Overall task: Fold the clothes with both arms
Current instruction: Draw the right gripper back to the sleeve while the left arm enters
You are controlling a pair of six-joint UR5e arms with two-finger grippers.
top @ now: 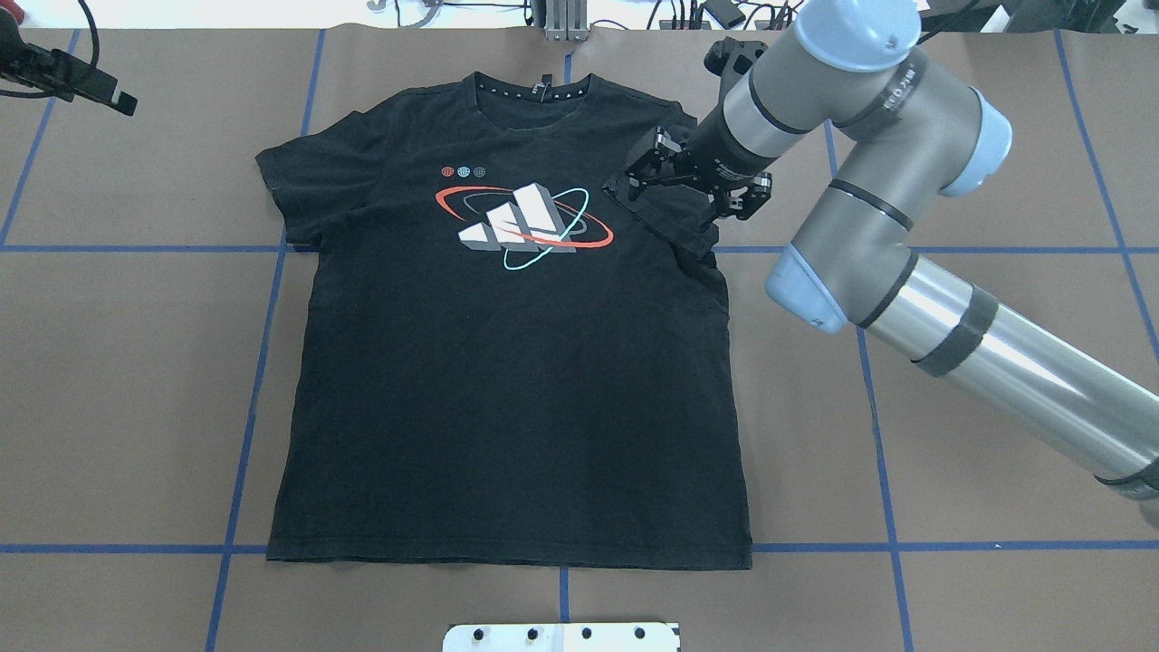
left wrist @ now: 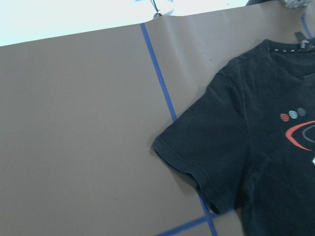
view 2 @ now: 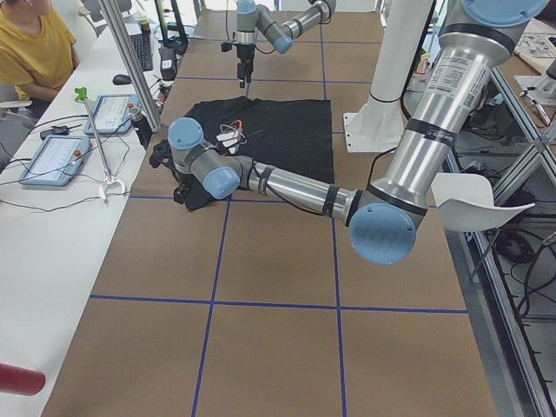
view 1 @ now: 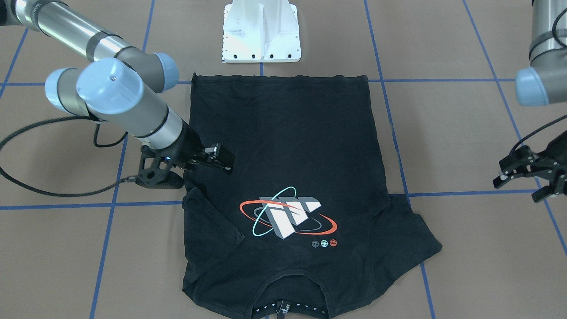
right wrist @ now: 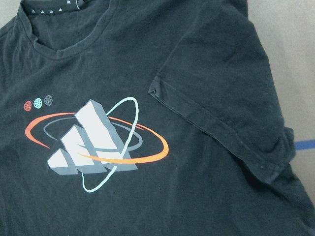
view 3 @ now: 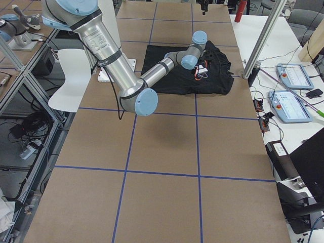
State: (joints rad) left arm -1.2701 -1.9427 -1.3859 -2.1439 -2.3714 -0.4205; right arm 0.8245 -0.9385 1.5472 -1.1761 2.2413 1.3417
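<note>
So, the black T-shirt (top: 507, 380) is laid out flat and face up in the middle of the brown table (top: 136, 380), with the hem at the near edge by the robot and the collar (top: 530, 89) at the far edge. The white, red and teal orbit logo (top: 525, 226) is seen on the chest, and white-dotted tape is visible inside the collar. The sleeve on the robot's right (right wrist: 221, 98) is folded inward over the chest, so its hem lies just beside the logo. The other sleeve (left wrist: 206, 137) is spread flat on the table, out to the left.

The right gripper (top: 675, 204) is moving well above the folded sleeve with its jaws spread apart and nothing clamped between them. The fingertips are not touching the cloth. The right arm (top: 996, 362) is stretched in from the near right corner.

The left gripper (view 1: 517, 189) is moving well apart from the shirt, out past the spread sleeve toward the far left, and its jaws are also spread with nothing held. Only a bit of the left arm (view 1: 545, 57) is caught in the front view.

The table is marked into squares by blue tape lines (top: 244, 435), and a white bolted base plate (view 1: 261, 31) is set just beyond the hem. A person in a yellow top (view 2: 35, 43) is seated at a white side bench on the far side.
</note>
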